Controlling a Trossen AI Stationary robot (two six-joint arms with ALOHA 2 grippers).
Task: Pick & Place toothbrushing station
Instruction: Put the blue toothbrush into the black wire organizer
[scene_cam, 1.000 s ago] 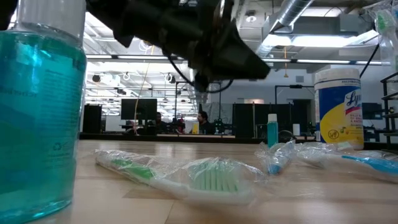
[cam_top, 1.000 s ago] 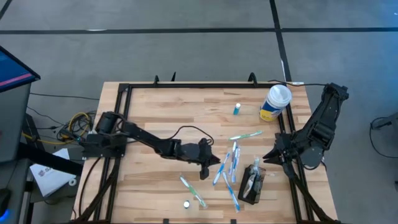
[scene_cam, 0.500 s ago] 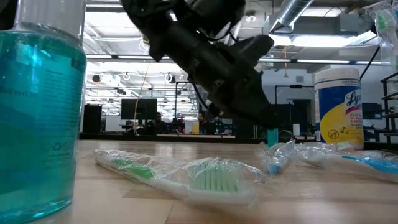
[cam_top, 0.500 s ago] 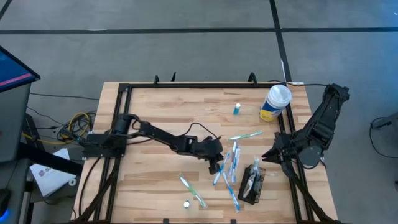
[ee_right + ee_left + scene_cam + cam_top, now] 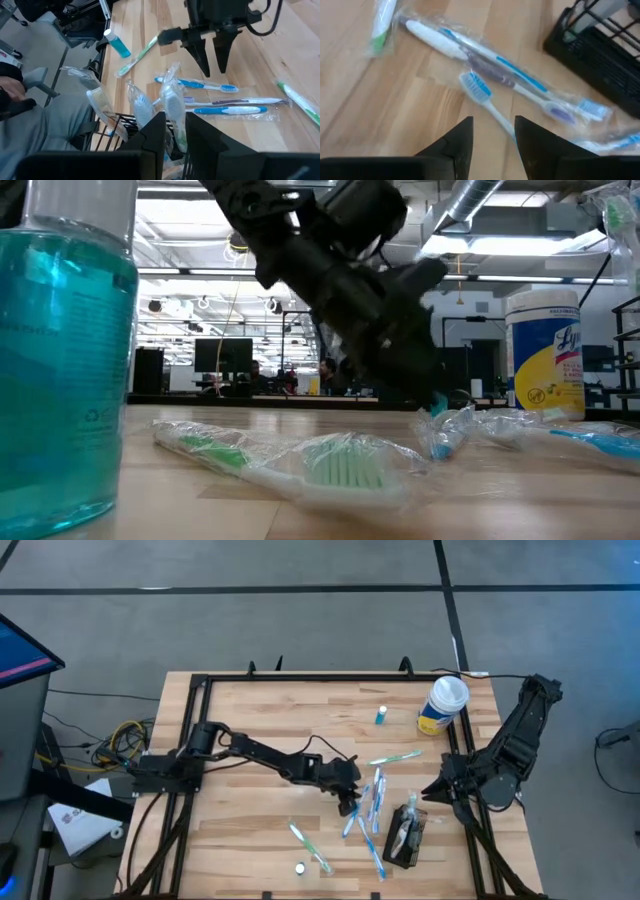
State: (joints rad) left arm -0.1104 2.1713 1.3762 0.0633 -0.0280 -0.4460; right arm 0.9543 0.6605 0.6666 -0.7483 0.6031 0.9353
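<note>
The toothbrushing station [image 5: 405, 837], a small black mesh box, stands near the table's right front with wrapped brushes sticking up out of it; it also shows in the left wrist view [image 5: 600, 55]. My left gripper [image 5: 348, 808] hangs open just above loose blue toothbrushes to the station's left. Its fingers [image 5: 465, 140] stand on either side of an unwrapped blue toothbrush's [image 5: 480, 92] handle, and the right wrist view shows the gripper [image 5: 212, 70] pointing down, clear of the brushes. My right gripper [image 5: 428, 792] waits nearly closed at the right edge, above the station.
Several wrapped toothbrushes [image 5: 372, 802] lie around the left gripper, and a green one [image 5: 395, 757] lies farther back. A yellow-and-blue canister [image 5: 443, 705] and a small blue bottle [image 5: 381, 716] stand at the far right. A teal bottle [image 5: 60, 360] stands at the front.
My left gripper has gone toward the table's right edge and down to the loose toothbrushes, tipping more steeply downward, and its fingers have opened. The toothbrushes and the station have stayed where they were.
</note>
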